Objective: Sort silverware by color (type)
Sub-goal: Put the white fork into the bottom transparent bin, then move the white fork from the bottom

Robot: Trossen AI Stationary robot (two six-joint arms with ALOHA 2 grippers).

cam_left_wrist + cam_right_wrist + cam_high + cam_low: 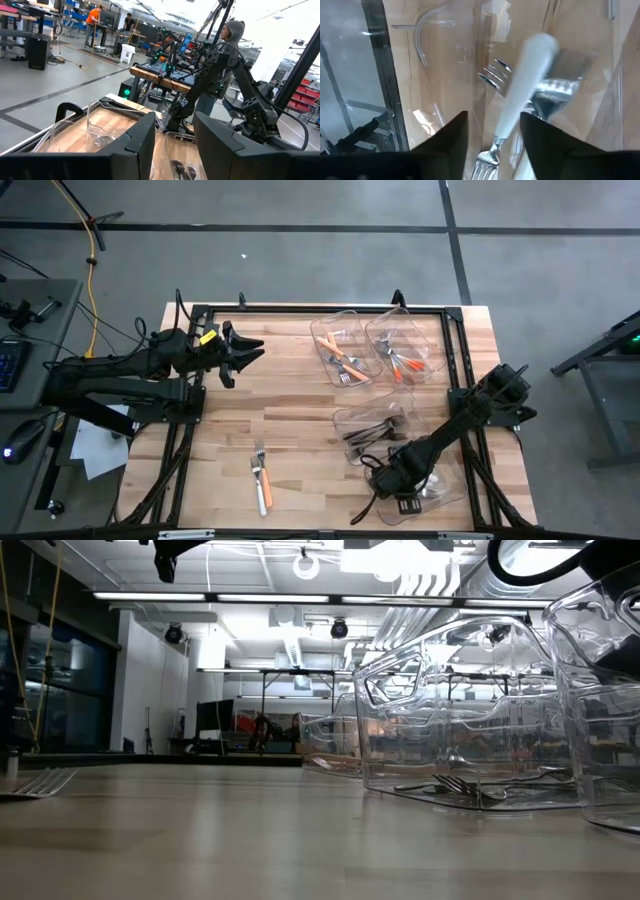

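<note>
My right gripper (398, 478) points steeply down into the clear bin (447, 486) at the table's near right, fingers open (493, 116). A white-handled fork (522, 95) lies blurred between them, handle end toward the camera, over other silverware (495, 74) in that bin. Two far bins (335, 330) (425, 340) hold orange-handled silverware (343, 358). A middle bin (340, 418) holds dark silverware (372, 434). An orange-handled fork (263, 496) and a second fork (259, 452) lie flat on the table at near centre-left. My left gripper (250, 352) waits open and level at the far left. My right gripper has the white-handled fork's handle (509, 127) running between its open fingers, close beside one finger (540, 145). Whether that finger touches the handle, I cannot tell; the fork is blurred.
Black frame rails (300, 308) run along the table's edges. The wood between the loose forks and the bins (300, 410) is bare. People and benches show in the room beyond, in the left wrist view.
</note>
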